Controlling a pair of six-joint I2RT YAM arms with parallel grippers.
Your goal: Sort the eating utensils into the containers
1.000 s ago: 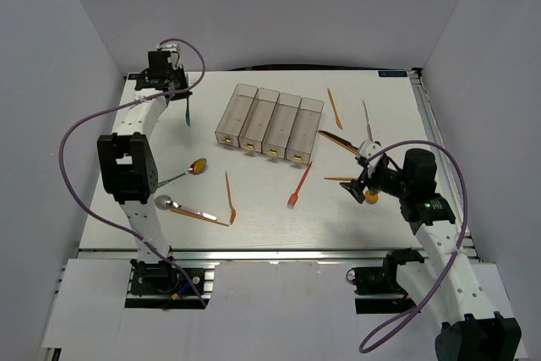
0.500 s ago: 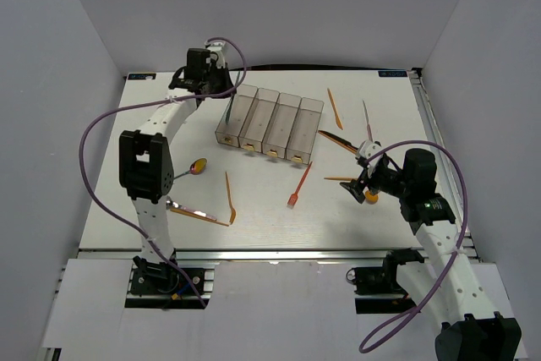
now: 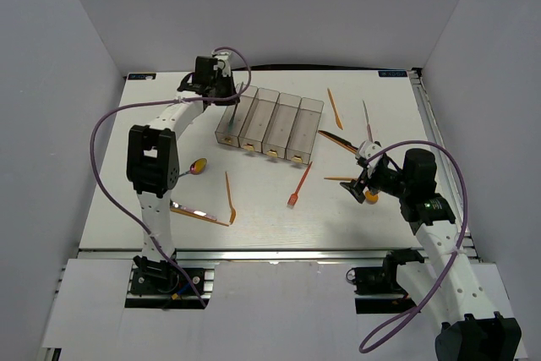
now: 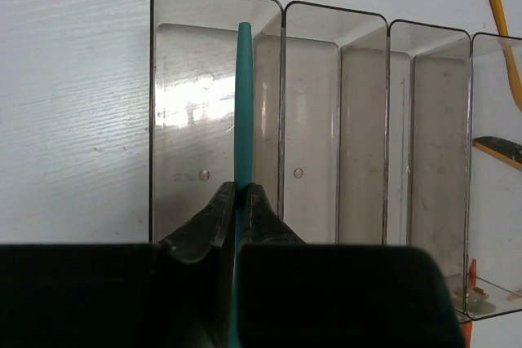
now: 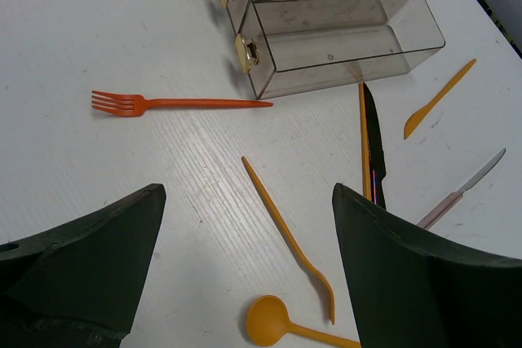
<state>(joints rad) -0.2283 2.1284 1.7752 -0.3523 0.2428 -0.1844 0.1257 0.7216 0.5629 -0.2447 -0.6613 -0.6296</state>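
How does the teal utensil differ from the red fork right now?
The teal utensil is clamped in the left end effector over the leftmost bin; the red fork lies loose on the table. The teal one's head is hidden; the fork's tines show. Both are slender.

The utensil handle [image 4: 243,103] is teal; the 4 bins [image 3: 269,120] are smoky grey with yellowish tags [image 5: 243,49]. The fork [image 5: 175,103] is red-orange, the spoon [image 5: 269,319] orange.

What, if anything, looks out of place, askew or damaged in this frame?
Nothing looks damaged or spilled. The row of clear bins sits skewed to the edges of the table. Loose utensils, like the orange fork, lie scattered around it, as expected mid-sort. The left tool grips a teal utensil over one end of the row.
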